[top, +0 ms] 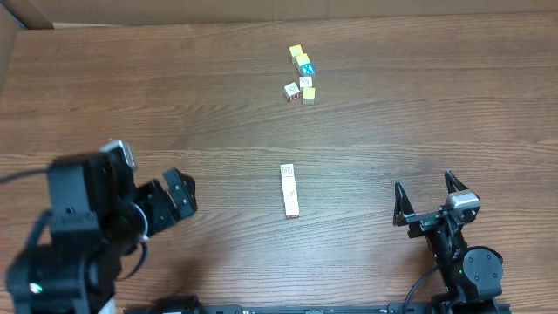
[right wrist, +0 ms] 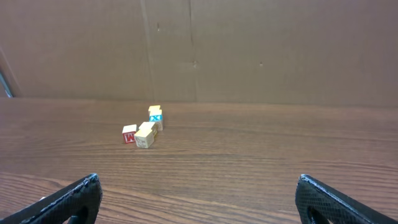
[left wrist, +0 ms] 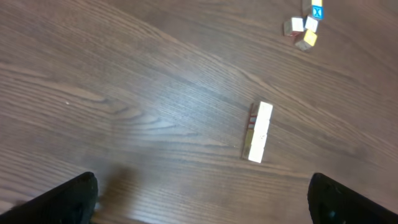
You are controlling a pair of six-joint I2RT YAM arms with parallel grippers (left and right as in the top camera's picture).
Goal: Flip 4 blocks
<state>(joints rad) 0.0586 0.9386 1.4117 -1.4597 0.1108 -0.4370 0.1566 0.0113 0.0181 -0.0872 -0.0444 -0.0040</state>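
brown wood-grain worktop (top: 157,96), one. a dull brown board wall (right wrist: 261,43) stands along its far edge.

item: row of blocks (top: 289,191). cream tops with faint printed marks, laid end to end and touching in one straight line. it lies flat at the centre of the overhead frame, running top to bottom with a slight lean, well apart from both pincers. in the left wrist view it sits right of centre, with red and dark bands on its left side. the joints are too faint to count the pieces with certainty.

item: loose cubes (top: 306,82). a tight cluster at the upper centre of the overhead frame, well above the row. two are pale yellow, one is white, and one is white with a red letter.

item: blue cube (top: 304,64). it carries a white x and sits within the same cluster, between the topmost yellow cube and the white one.

item: left pincer (left wrist: 202,202). it is at the lower left of the overhead frame, jaws spread wide and gripping nothing, over bare worktop.

item: right pincer (top: 425,190). it is at the lower right of the overhead frame, jaws wide apart and empty, tips pointing toward the top of the frame. its wrist view shows the cluster far ahead, left of centre.
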